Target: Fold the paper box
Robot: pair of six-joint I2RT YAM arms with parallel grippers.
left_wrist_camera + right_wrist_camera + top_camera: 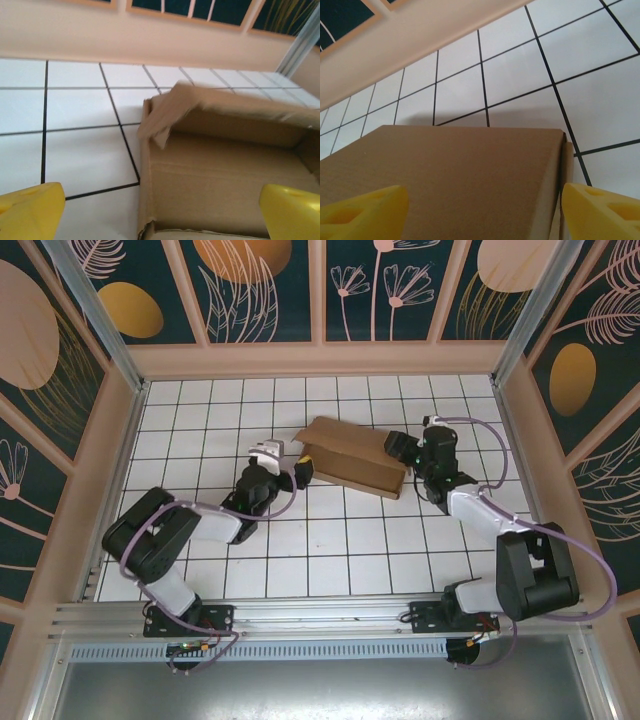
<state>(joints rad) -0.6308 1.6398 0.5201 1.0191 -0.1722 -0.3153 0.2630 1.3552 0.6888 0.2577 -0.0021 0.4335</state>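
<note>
- The paper box [350, 462] sits just past the centre of the counter [200, 410], toward 12 o'clock. Its long axis runs roughly 9 to 3 in the top view. It looks part-formed: the long 6 o'clock side is open, with the interior showing.
- The left jaws are spread wide at the box's 9 o'clock end. The yellow fingertips [31, 209] flank the open corner and hold nothing.
- The right jaws are also wide apart, at the 3 o'clock end. Their fingertips [362, 210] stand either side of a flat brown panel [460, 175] and grip nothing.
- Risk: the end flap [167, 112] hangs bent and crumpled over the left wall. If you drive in now, you likely crush it off its crease instead of folding it.
- Risk: the box looks light and rests loose on smooth tile. If you press from one end only, expect it to slide or spin toward the far end rather than fold. Brace it with the other arm first.
- Risk: the near corner edge [145, 227] looks frayed in the left wrist view. A pinch there may tear the board further.
- Risk: the right jaws straddle the panel's corner. If you close off-centre, you could catch the narrow side strip [566, 170] and buckle it.
- You cannot tell from these views whether any far-side tabs are seated, so do not assume the walls will hold under load.
</note>
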